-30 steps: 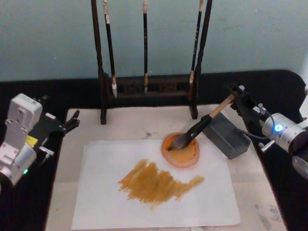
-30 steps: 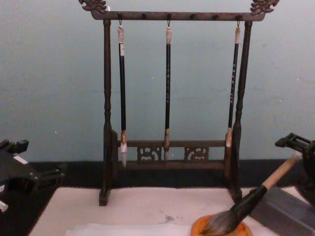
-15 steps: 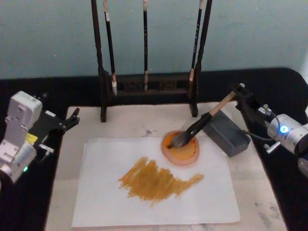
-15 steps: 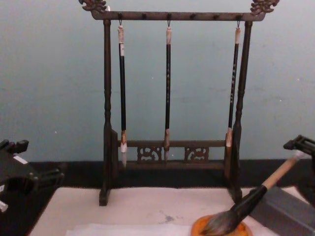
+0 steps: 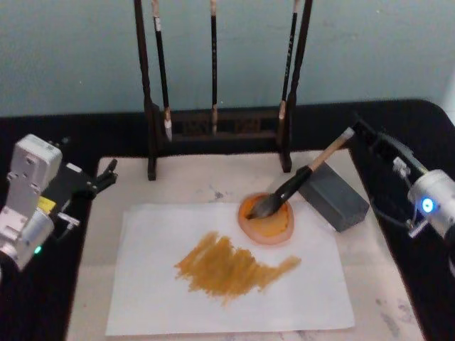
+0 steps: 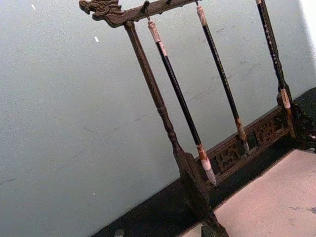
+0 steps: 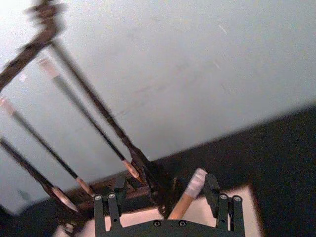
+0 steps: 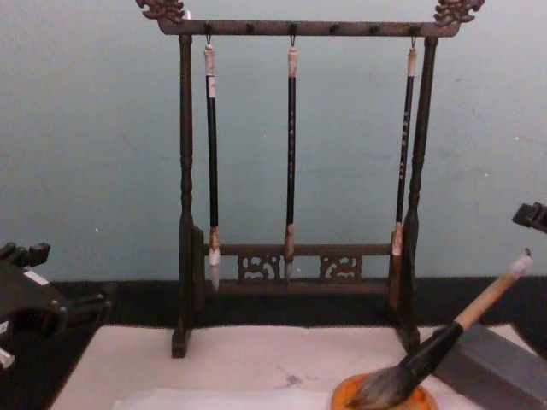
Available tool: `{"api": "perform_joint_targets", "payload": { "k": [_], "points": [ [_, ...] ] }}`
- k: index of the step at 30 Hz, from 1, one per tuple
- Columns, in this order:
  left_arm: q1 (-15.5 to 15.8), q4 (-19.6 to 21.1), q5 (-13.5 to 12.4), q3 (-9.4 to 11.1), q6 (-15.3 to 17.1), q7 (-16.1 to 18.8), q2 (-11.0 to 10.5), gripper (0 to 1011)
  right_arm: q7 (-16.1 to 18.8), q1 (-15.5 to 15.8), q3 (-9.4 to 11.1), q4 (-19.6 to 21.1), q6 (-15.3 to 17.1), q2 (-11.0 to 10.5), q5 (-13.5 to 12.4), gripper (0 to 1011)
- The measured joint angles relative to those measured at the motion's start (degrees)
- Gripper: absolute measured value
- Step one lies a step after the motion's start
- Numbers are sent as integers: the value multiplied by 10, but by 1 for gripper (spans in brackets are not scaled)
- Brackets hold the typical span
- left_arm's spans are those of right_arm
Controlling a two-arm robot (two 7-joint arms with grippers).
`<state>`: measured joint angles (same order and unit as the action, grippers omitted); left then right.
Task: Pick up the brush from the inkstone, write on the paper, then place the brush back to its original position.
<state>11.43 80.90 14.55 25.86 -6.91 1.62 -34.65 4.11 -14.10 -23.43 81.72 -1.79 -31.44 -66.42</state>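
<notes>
Right pincer (image 7: pixel 168 205) spread wide, astride brush (image 5: pixel 295 185) end, gripping nothing | bristles on inkstone (image 5: pixel 268 222)

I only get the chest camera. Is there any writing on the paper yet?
Observer: Yes. The head view shows a broad orange-brown smear across the flat white sheet of paper.
Operator: Is the right gripper holding the big brush?
Observer: No. In the right wrist view the right gripper is open, its fingers on either side of the thick tan-handled brush's whitish end.
Operator: Where's the left one?
Observer: The left gripper sits by the pale mat's far-left corner, off the paper.
</notes>
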Motion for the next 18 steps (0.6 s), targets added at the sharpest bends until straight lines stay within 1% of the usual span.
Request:
{"api": "perform_joint_targets", "payload": {
  "k": [2,3,4,5,7,8,11,12,15,16,17,18],
  "points": [
    [0,0,0,0,0,0,0,1010,-2,5,-10,8,-29,-6,47,1000],
    [0,0,0,0,0,0,0,1010,-5,10,-21,14,-54,-10,90,1000],
    [0,0,0,0,0,0,0,1010,-7,11,-26,16,-64,-12,111,1000],
    [0,0,0,0,0,0,0,1010,-10,14,-36,19,-82,-16,148,1000],
    [0,0,0,0,0,0,0,1010,-14,17,-47,21,-97,-19,185,1000],
    [0,0,0,0,0,0,0,1009,-18,19,-58,22,-112,-22,223,1000],
    [0,0,0,0,0,0,0,1009,-26,20,-73,23,-129,-25,275,1000],
    [0,0,0,0,0,0,0,1009,-32,20,-81,21,-139,-25,306,1000],
    [0,0,0,0,0,0,0,1010,-41,19,-94,15,-151,-25,352,1000],
    [0,0,0,0,0,0,0,1010,-48,18,-101,10,-159,-25,383,1000],
    [0,0,0,0,0,0,0,1010,-50,17,-103,8,-160,-24,392,1000],
    [0,0,0,0,0,0,0,1009,-55,16,-108,3,-162,-23,413,1000]
  ]
}}
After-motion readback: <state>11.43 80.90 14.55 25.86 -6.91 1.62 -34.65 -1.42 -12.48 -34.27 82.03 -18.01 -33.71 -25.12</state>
